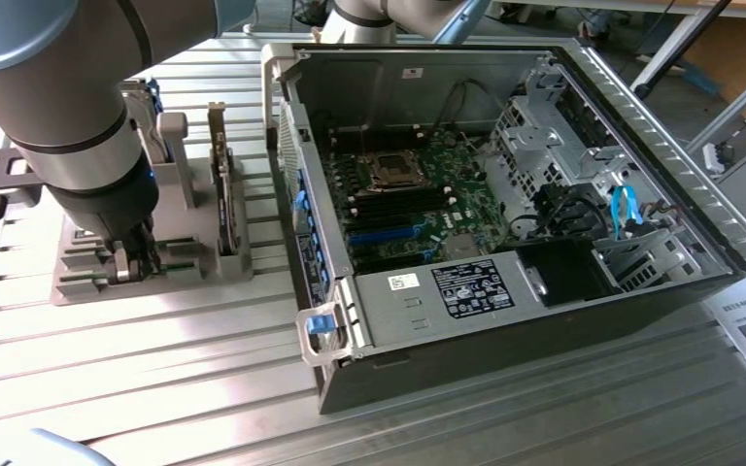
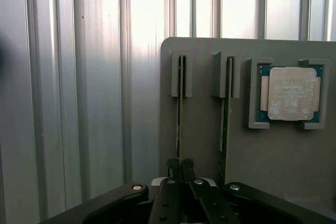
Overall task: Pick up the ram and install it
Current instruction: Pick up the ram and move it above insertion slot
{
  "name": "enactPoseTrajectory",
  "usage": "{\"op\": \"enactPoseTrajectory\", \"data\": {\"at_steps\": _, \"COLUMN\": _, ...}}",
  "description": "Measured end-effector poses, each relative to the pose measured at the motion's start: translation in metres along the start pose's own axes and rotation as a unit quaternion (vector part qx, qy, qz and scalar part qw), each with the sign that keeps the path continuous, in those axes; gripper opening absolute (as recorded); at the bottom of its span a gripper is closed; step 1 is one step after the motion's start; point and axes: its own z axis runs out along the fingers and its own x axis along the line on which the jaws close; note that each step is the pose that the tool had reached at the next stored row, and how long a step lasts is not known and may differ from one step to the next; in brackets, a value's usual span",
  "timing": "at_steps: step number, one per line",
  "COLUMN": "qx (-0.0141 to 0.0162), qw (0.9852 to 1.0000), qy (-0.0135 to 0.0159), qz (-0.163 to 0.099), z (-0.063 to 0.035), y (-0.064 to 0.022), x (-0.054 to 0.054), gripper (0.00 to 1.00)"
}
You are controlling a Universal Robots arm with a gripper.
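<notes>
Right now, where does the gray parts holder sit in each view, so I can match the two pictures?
Exterior view: the gray parts holder lies at the exterior view's left, beside the open computer case.
Wrist view: it lies ahead of the claw, holding two RAM sticks edge-on and a processor.
Shared landmark: the claw, shut on one RAM stick.

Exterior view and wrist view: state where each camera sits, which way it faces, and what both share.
Exterior view: raised, looking down on the slatted table, open computer case and grey holder; the arm shows at its left.
Wrist view: on the wrist, looking down along the pincer, shut on the ram; a CPU rests in the same holder.
Shared: the holder and the pincer.
</notes>
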Motion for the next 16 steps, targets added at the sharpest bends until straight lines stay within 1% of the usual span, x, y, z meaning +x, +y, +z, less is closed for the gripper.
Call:
{"op": "enactPoseTrajectory", "data": {"at_steps": 5, "qx": 0.0001, "qw": 1.0000, "qy": -0.0001, "qz": 0.000, "z": -0.0007, "y": 0.0000, "x": 0.000, "gripper": 0.12}}
{"op": "enactPoseTrajectory", "data": {"at_steps": 16, "qx": -0.0001, "qw": 1.0000, "qy": 0.0000, "qz": 0.000, "z": -0.0118, "y": -0.0003, "x": 0.000, "gripper": 0.12}}
